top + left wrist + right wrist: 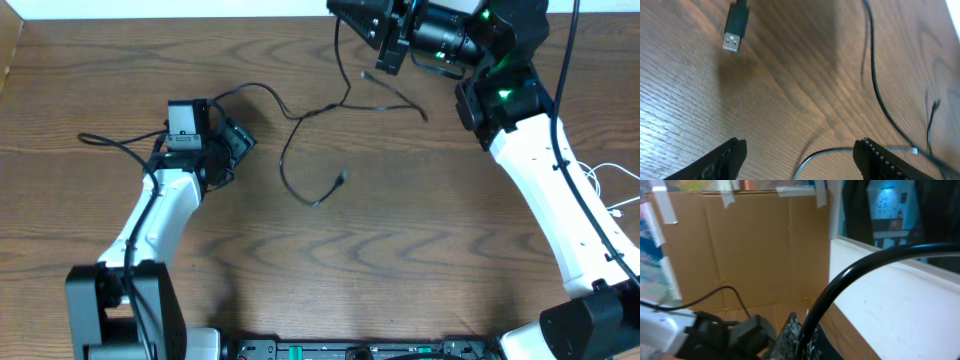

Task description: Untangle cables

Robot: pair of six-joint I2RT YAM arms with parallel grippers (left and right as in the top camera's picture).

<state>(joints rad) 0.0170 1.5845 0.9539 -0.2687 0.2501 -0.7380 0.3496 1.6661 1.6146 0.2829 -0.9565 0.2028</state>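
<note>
Overhead: you look straight down on the whole counter (380, 270), both arms in frame | left wrist: low and close, facing along the wood past the left claw (800, 146), sharing the black cable (318, 109) with overhead | right wrist: high at the far edge, level, facing a cardboard wall (740, 250)

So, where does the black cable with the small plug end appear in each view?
Overhead: the black cable loops in the middle.
Left wrist: it runs down the right side.
Right wrist: cannot tell if the cable there is it.
Shared landmark: the open left gripper.
</note>
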